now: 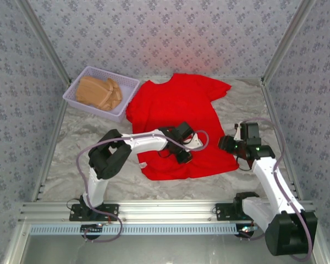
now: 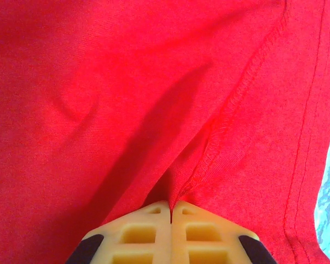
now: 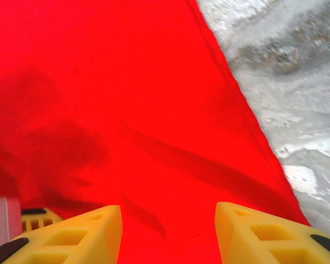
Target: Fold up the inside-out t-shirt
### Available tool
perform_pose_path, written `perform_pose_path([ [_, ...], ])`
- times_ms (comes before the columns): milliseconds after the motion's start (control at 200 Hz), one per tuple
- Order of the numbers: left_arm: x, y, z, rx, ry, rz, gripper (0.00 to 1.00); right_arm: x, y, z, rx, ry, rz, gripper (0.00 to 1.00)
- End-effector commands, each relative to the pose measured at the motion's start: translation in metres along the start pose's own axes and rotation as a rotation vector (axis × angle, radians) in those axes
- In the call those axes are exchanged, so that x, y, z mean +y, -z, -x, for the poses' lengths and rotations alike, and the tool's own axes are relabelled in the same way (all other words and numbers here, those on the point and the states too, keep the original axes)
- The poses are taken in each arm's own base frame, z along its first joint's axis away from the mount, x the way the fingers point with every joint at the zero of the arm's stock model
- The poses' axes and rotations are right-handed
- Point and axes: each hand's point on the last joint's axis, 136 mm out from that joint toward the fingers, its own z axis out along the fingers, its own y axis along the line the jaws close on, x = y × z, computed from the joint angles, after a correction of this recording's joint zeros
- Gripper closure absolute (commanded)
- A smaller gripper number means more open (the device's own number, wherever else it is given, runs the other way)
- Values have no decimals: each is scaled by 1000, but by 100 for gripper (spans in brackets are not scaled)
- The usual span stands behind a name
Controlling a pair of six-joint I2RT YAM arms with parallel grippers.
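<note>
The inside-out t-shirt (image 1: 179, 104) is bright red and lies spread flat on the table, collar toward the back wall. My left gripper (image 1: 177, 150) reaches over the shirt's lower middle. In the left wrist view the left gripper (image 2: 171, 206) is shut on a raised fold of the t-shirt (image 2: 126, 99) beside a stitched seam. My right gripper (image 1: 225, 144) sits at the shirt's lower right edge. In the right wrist view the right gripper (image 3: 169, 212) stands open just over the red t-shirt (image 3: 126, 82), with cloth under the gap between the fingers and none pinched.
A lavender basket (image 1: 131, 98) at the back left holds a tan folded garment (image 1: 99, 92), just left of the shirt's sleeve. Pale mottled table surface (image 3: 297, 110) lies bare to the right of the shirt. Patterned walls close in the back and both sides.
</note>
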Motion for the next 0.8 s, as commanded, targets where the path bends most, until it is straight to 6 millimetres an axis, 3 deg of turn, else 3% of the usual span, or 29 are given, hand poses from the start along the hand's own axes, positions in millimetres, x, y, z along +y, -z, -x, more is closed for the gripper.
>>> perform_pose_path([
  [0, 14, 76, 44, -242, 150, 56, 100, 46, 20, -14, -41, 141, 211, 50],
  [80, 24, 108, 51, -361, 256, 56, 100, 86, 28, -31, -93, 262, 386, 51],
  [170, 24, 123, 60, -401, 286, 41, 100, 113, 21, -45, -174, 351, 475, 51],
  [290, 26, 137, 71, -410, 324, 30, 100, 143, 8, -55, -290, 475, 514, 57],
  [380, 22, 152, 81, -430, 341, 0, 100, 159, -9, -61, -353, 604, 442, 61],
  [485, 22, 172, 90, -455, 359, -1, 100, 170, -36, -60, -395, 616, 409, 65],
  [570, 23, 186, 95, -482, 362, 2, 100, 169, -66, -59, -401, 625, 348, 68],
  [799, 18, 238, 113, -603, 356, -27, 100, 174, -121, -46, -456, 590, 264, 72],
])
